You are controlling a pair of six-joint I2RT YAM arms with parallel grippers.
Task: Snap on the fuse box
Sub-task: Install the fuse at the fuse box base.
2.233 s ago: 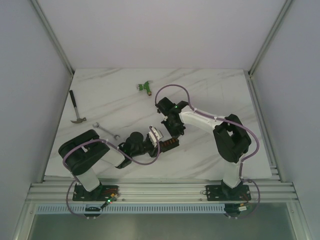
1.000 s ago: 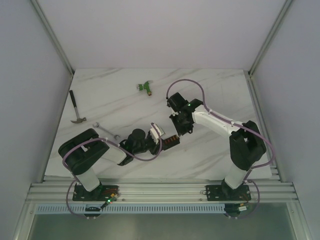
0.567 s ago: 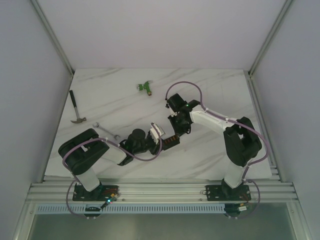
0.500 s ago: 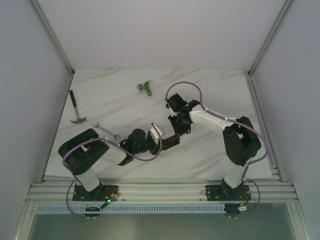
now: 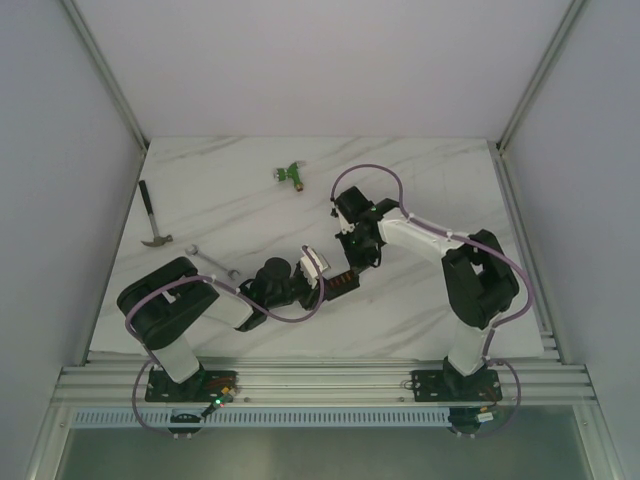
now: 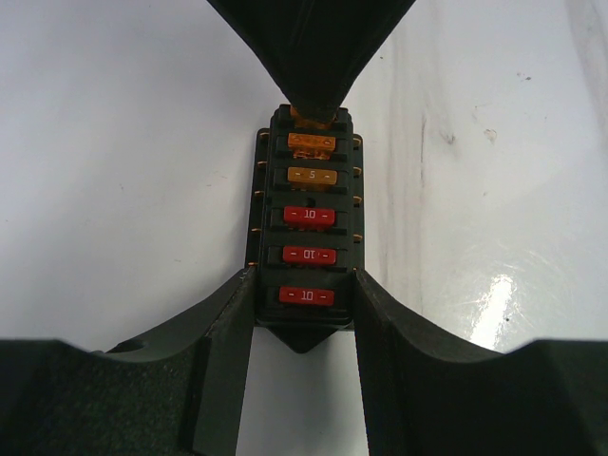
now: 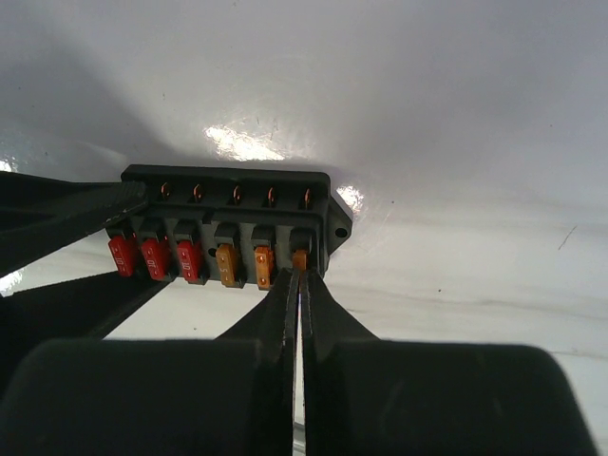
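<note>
Fuse box (image 6: 309,218): on the table (image 5: 430,180), midway between its side edges.
Left gripper (image 6: 304,318): clamped on the fuse box's end.
Right gripper (image 7: 299,271): closed, tips touching the end orange fuse (image 7: 299,257).

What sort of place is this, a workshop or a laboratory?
Probably a robot test cell: a white marble-patterned table boxed in by plain white walls, a black-and-white left arm and right arm bolted at its near edge, and a dark-handled hammer lying loose.
</note>
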